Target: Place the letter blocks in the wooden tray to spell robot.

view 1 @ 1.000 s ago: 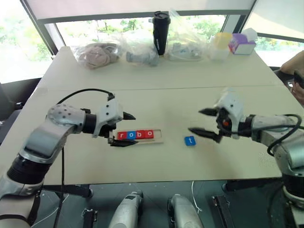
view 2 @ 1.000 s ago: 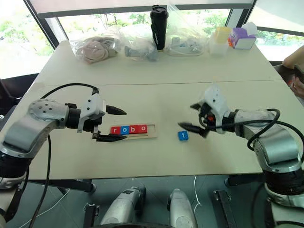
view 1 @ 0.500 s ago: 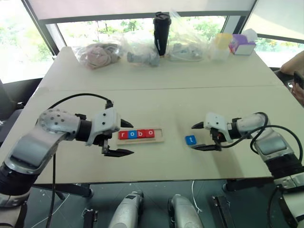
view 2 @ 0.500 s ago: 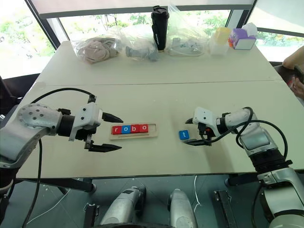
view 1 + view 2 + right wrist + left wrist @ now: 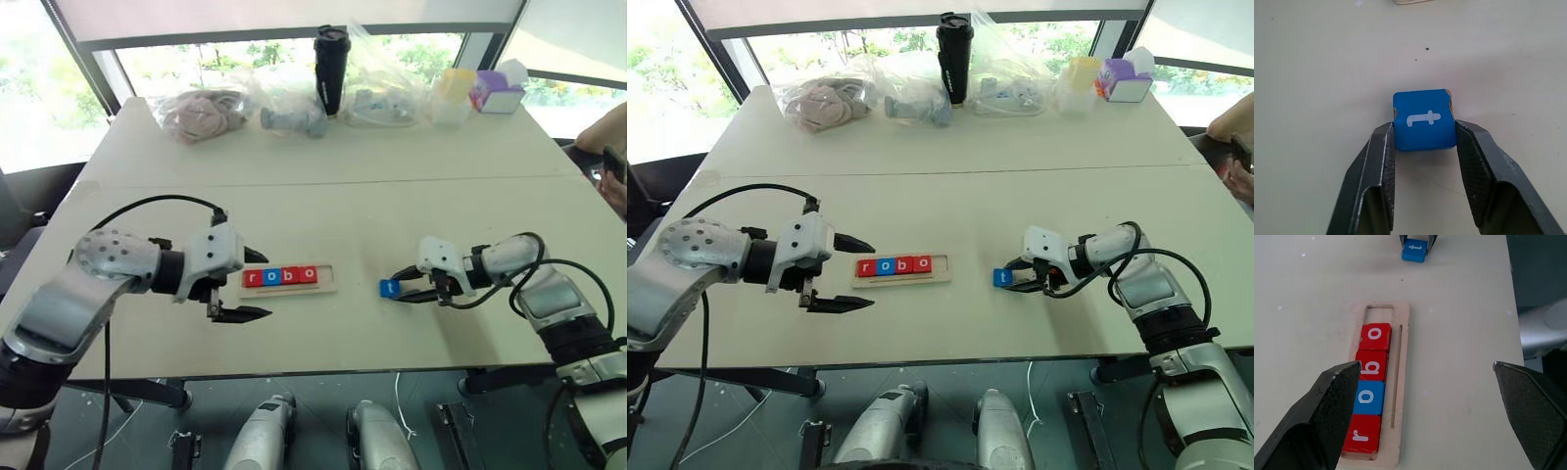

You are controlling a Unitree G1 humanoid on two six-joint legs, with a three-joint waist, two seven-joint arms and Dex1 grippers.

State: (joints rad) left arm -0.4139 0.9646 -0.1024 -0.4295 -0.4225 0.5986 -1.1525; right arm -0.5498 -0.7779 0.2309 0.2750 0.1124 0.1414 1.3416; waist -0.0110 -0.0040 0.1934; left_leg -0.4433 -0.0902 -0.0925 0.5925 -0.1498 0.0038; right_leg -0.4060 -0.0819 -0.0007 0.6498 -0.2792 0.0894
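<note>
Nearest us, the front edge of the pale counter [image 5: 323, 352] runs the full width of the head view, with both arms reaching in over its left and right ends.

Left gripper [image 5: 257, 284]: fingers spread wide, hovering just beside the left end of the wooden tray [image 5: 329, 277], holding nothing.

Wooden tray: lies level and lengthwise across the middle of the counter. We count four letter blocks seated in it, reading r [image 5: 1361, 439], o [image 5: 1369, 397], b [image 5: 1371, 365], o [image 5: 1375, 336] — red, blue, red, red. The fifth slot, at the tray's right end [image 5: 1380, 313], is open.

Blue t block [image 5: 1423, 120]: flat on the counter, apart from the tray on its right-end side, with bare counter between the two.

Right gripper [image 5: 1017, 277]: low on the counter, its two fingers [image 5: 1376, 166] pinched against opposite sides of the blue t block. We cannot tell whether the block is lifted off the surface.

Surface: the counter is two slabs joined by a seam [image 5: 323, 181] running across behind the tray. The zone around tray, block and both arms is uncluttered.

Far edge, by the windows: a bag of pinkish cloth [image 5: 201, 110], a clear bag holding a grey item [image 5: 291, 116], a black tumbler [image 5: 332, 67], a further clear bag [image 5: 384, 90], a pale yellow container [image 5: 453, 90] and a purple tissue box [image 5: 497, 90].

Right margin: part of a person's arm [image 5: 605, 135] beyond the counter's corner.
</note>
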